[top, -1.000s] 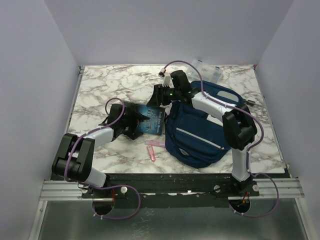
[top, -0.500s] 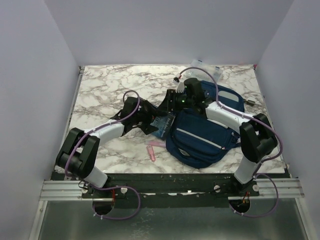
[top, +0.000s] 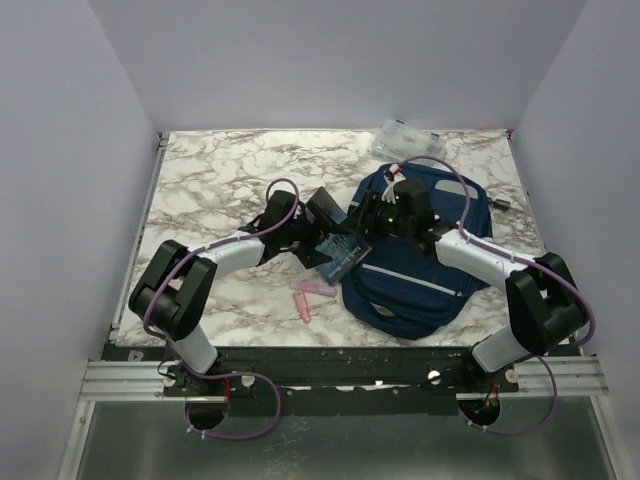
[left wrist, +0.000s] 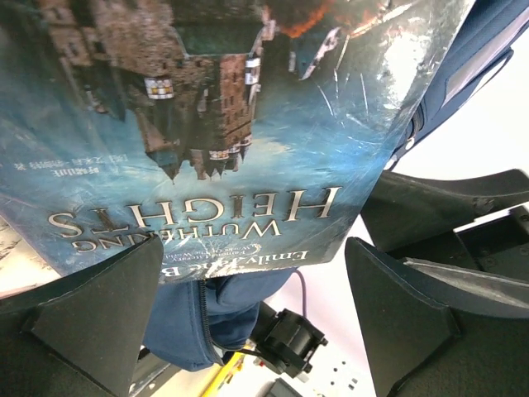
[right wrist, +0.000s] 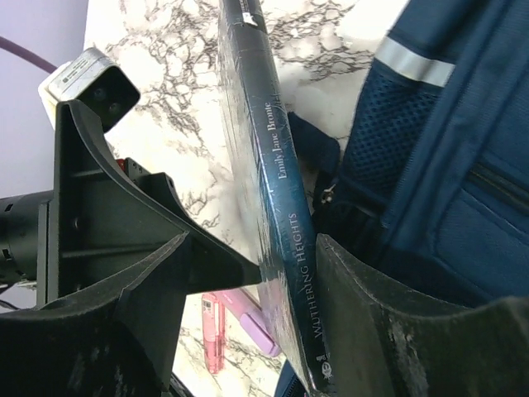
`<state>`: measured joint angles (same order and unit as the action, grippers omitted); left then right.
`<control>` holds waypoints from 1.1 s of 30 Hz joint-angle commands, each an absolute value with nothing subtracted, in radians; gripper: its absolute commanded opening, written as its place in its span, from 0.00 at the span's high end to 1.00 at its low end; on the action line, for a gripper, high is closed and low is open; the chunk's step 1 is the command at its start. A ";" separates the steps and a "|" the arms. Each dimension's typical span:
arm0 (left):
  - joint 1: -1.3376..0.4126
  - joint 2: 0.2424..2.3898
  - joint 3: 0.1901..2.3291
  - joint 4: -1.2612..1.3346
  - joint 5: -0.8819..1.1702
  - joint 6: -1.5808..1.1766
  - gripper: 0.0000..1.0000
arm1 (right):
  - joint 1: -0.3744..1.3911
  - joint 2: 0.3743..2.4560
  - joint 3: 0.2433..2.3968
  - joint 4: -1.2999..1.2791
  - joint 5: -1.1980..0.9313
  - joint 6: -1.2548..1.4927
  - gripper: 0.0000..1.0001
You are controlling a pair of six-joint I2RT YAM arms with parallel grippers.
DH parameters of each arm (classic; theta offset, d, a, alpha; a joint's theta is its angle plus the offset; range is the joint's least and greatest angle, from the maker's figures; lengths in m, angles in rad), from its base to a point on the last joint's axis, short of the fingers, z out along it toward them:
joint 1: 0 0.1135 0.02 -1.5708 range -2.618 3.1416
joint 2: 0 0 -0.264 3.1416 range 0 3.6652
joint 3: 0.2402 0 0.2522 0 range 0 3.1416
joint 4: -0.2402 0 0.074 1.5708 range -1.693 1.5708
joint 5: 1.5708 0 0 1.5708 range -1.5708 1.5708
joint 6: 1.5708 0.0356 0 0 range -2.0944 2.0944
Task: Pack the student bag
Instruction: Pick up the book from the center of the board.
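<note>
Left tool [left wrist: 254, 241] has its fingers spread wide. The book [left wrist: 215, 107] lies across them with its cover facing the camera. They do not squeeze it. The right tool [right wrist: 252, 248] has its fingers apart too, one on each side of the book's spine, with a gap on one side. The book stands on its edge at the left side of the student bag [top: 420, 270]. This blue bag lies on the bench [top: 220, 170]. Two pink sticks [top: 315, 290] lie just left of the bag. A clear box [top: 405, 135] sits on the far side of the bag.
</note>
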<state>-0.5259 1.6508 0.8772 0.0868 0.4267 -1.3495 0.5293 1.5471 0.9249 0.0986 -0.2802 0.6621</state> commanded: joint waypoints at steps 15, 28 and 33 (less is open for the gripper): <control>-0.557 1.795 0.848 0.281 0.399 -1.359 0.10 | 0.522 1.547 0.759 -0.021 -0.473 0.634 0.34; -0.555 1.809 0.817 0.331 0.429 -1.343 0.11 | 0.432 1.655 0.807 -0.172 -0.633 0.417 0.36; -0.555 1.810 0.795 0.348 0.434 -1.330 0.12 | 0.432 1.670 0.820 -0.221 -0.409 0.366 0.24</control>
<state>-0.5346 1.7527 0.8326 0.3439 0.5163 -1.3746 0.4011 1.6009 0.8604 0.0483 -0.4690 0.4465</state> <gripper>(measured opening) 0.880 0.740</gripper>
